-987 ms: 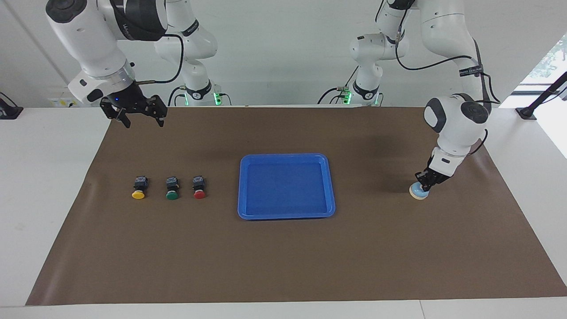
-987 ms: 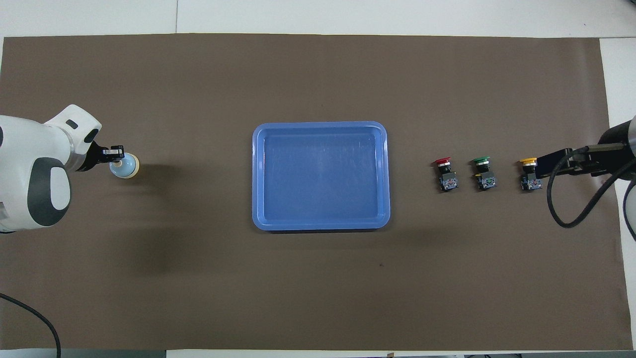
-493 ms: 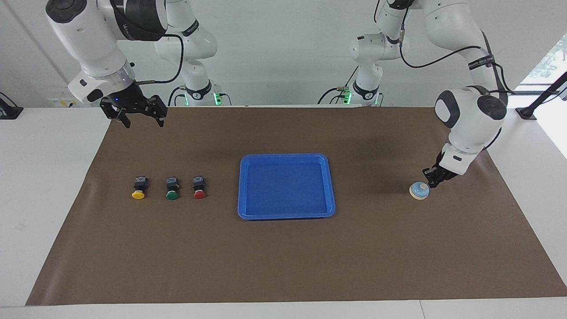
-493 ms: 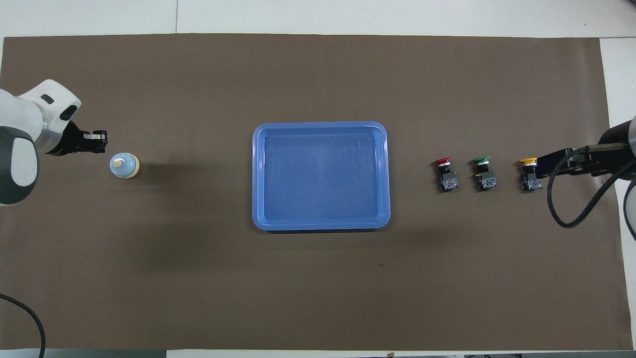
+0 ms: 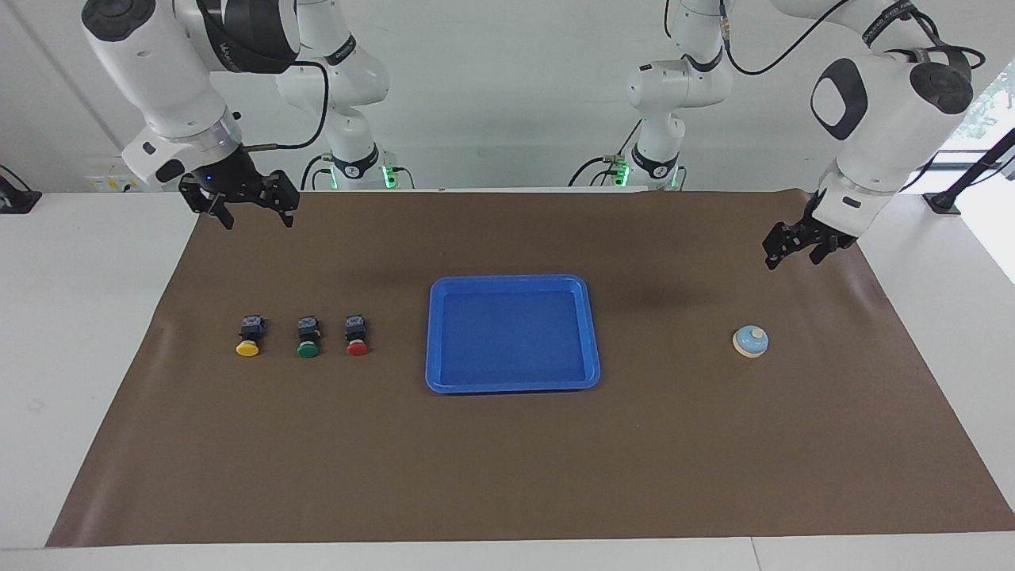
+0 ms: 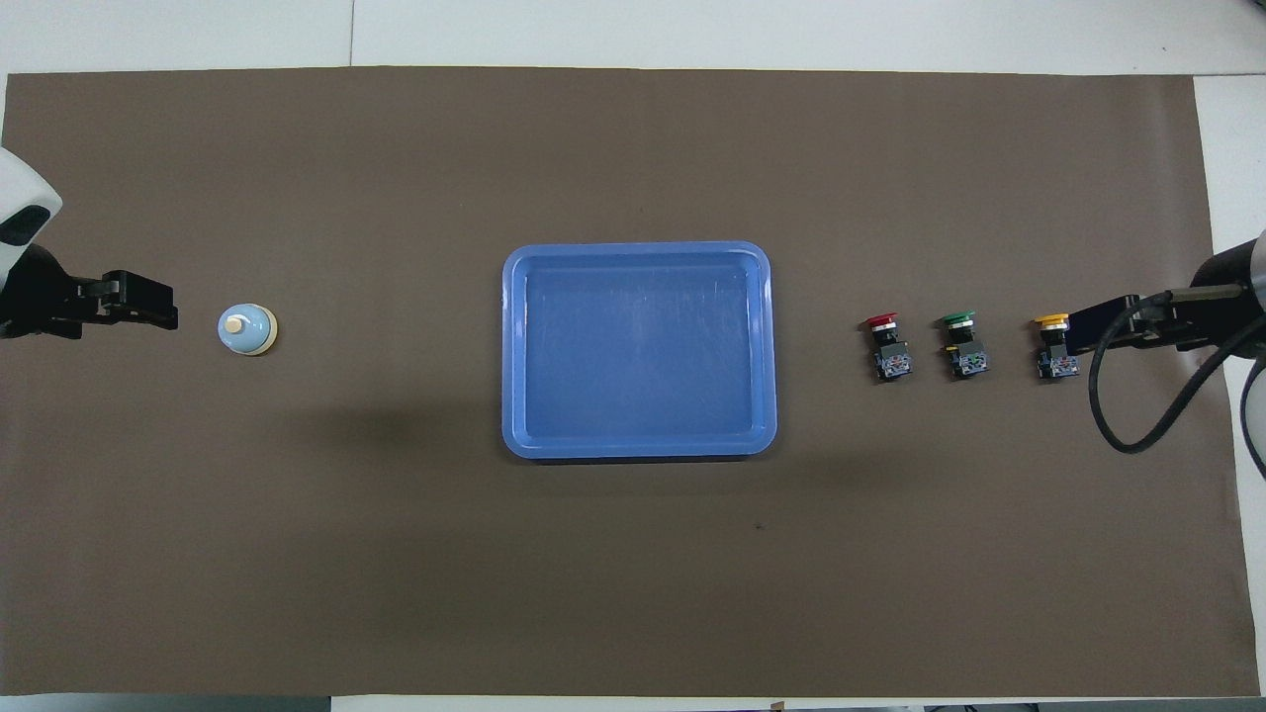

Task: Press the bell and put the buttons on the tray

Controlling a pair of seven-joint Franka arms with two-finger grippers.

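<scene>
The light blue bell (image 5: 750,341) (image 6: 246,328) stands alone on the brown mat toward the left arm's end. My left gripper (image 5: 796,247) (image 6: 148,303) hangs open and empty, well above the mat beside the bell and touching nothing. The blue tray (image 5: 434,333) (image 6: 512,346) lies mid-table with nothing in it. Three buttons lie in a row toward the right arm's end: yellow (image 5: 248,336) (image 6: 1054,346), green (image 5: 308,337) (image 6: 962,344) and red (image 5: 357,335) (image 6: 885,346), the red one closest to the tray. My right gripper (image 5: 252,208) (image 6: 1100,326) waits open, high over the mat by the yellow button.
A brown mat (image 5: 507,476) covers most of the white table. A black cable (image 6: 1118,415) loops down from the right arm's wrist over the mat at that end.
The left gripper, shut and pressing down on the bell a moment ago, has lifted off, opened and drawn back up toward the left arm's end. The bell stays put; the right arm has not moved.
</scene>
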